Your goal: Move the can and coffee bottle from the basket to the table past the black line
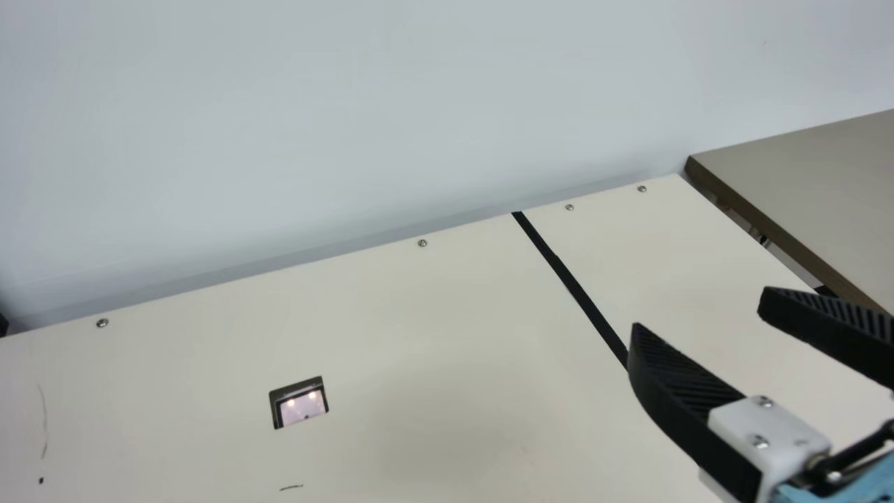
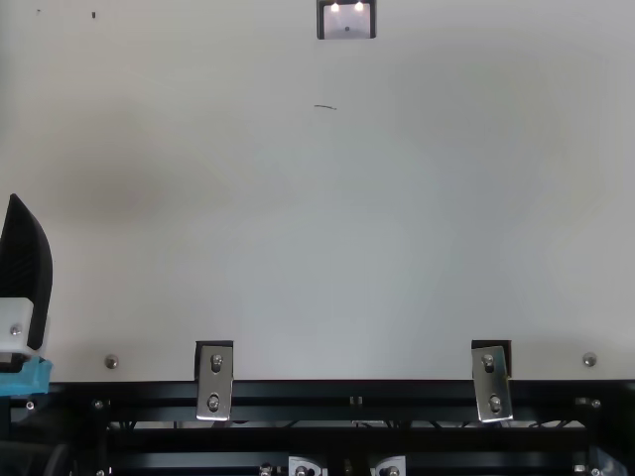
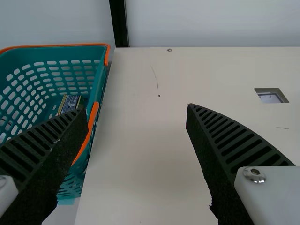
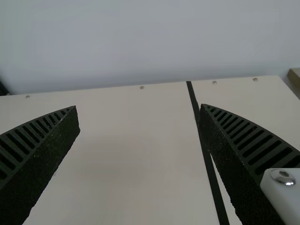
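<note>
Left gripper is held wide near the basket, presumably for clearance around the can (seemingly lying inside). Right gripper is spread wide too, pointed toward the black line.

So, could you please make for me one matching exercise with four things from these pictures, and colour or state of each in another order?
1. basket
2. line on the table
3. right claw
4. small recess

A. open
B. showing two bright spots
C. teal, orange-rimmed
D. black and long

Pairs: 1-C, 2-D, 3-A, 4-B
</note>
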Robot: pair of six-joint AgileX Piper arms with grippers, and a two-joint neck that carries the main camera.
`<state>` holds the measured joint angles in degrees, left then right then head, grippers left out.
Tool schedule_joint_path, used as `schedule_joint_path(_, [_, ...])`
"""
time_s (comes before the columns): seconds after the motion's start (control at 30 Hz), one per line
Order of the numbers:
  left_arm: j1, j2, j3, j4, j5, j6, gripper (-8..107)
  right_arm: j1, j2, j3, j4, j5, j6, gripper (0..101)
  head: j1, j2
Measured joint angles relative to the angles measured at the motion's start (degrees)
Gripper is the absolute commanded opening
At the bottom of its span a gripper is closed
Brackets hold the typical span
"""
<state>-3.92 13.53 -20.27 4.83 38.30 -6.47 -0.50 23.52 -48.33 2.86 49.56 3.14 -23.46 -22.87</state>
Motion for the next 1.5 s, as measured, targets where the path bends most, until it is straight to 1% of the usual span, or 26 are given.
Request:
schedule_joint_path(0.23, [0.0,0.0,0.0,0.0,0.0,0.0,90,4.0,1.4,-8.8,2.3,9.7,5.7,101,0.3,0.0])
schedule_joint_path(0.43, [0.0,0.0,0.0,0.0,0.0,0.0,90,8.3,1.6,-13.8,4.5,16.9,11.1,101,0.0,0.0])
schedule_joint_path(0.53, [0.0,0.0,0.0,0.0,0.0,0.0,90,10.6,1.6,-15.0,5.8,19.9,13.4,101,0.0,0.0])
schedule_joint_path(0.7, [0.0,0.0,0.0,0.0,0.0,0.0,90,13.5,1.7,-12.9,7.9,20.7,16.6,101,0.3,0.0])
schedule_joint_path(1.33, [0.0,0.0,0.0,0.0,0.0,0.0,90,13.4,1.7,-12.9,7.7,20.5,16.6,101,0.3,0.0])
schedule_joint_path(1.5, [0.0,0.0,0.0,0.0,0.0,0.0,90,13.4,1.7,-12.9,7.7,20.5,16.6,101,0.3,2.6])
